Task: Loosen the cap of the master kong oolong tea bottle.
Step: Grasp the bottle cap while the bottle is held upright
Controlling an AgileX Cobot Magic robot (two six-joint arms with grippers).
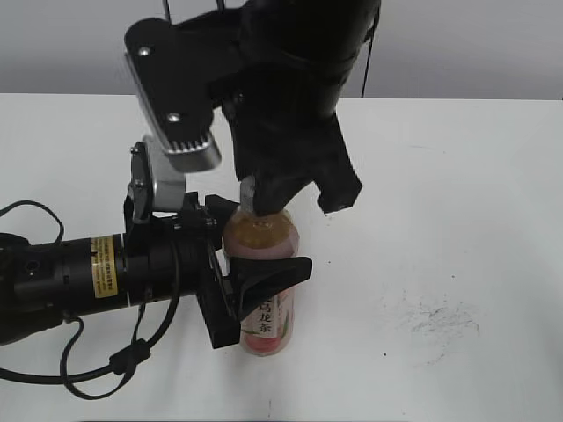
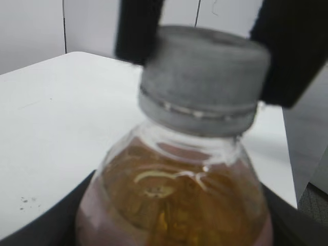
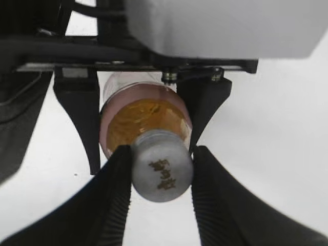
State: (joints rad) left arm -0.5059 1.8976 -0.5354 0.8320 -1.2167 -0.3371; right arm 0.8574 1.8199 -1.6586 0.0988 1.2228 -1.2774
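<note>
Cap (image 3: 162, 172) pinched; master kong oolong tea bottle (image 1: 266, 290) upright, amber tea inside.

Looks like a robot test lab: bare white table (image 1: 457, 176) (scuffed with dark marks (image 1: 435, 321)), plain grey wall (image 1: 70, 44) behind, loose black cable (image 1: 53, 374) trailing across the surface.

The master kong oolong tea bottle (image 1: 264, 290) was stood upright on the bench (image 1: 457, 193), flanked at its body by the left end effector (image 1: 255, 286), its cap (image 3: 162, 173) enclosed from above by the right end effector (image 3: 162, 190).
</note>
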